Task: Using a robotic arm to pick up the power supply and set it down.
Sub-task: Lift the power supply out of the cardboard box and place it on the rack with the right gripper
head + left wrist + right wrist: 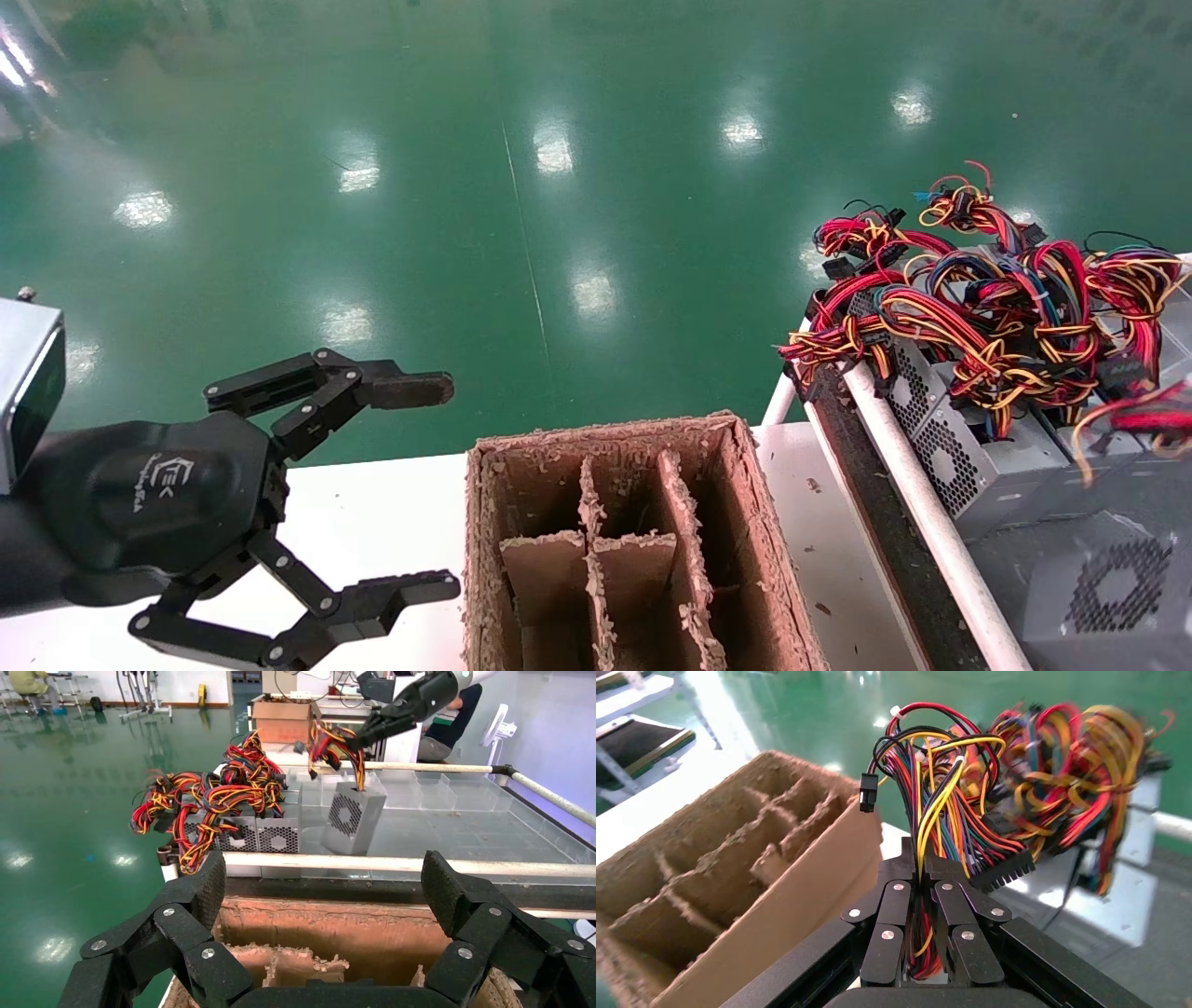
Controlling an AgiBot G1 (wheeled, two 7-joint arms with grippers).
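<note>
Above the tray, right gripper (926,881) pinches the silver-grey power supply's (353,817) red-yellow wires (933,797); left gripper (424,489) spread.

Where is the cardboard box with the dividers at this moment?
In the head view the cardboard box stands on the white table in the lower middle, between the open left gripper and the tray of power supplies on the right.

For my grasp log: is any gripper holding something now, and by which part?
The right gripper holds a power supply by its wire bundle, fingers shut on the wires. The left gripper is open, holding nothing.
</note>
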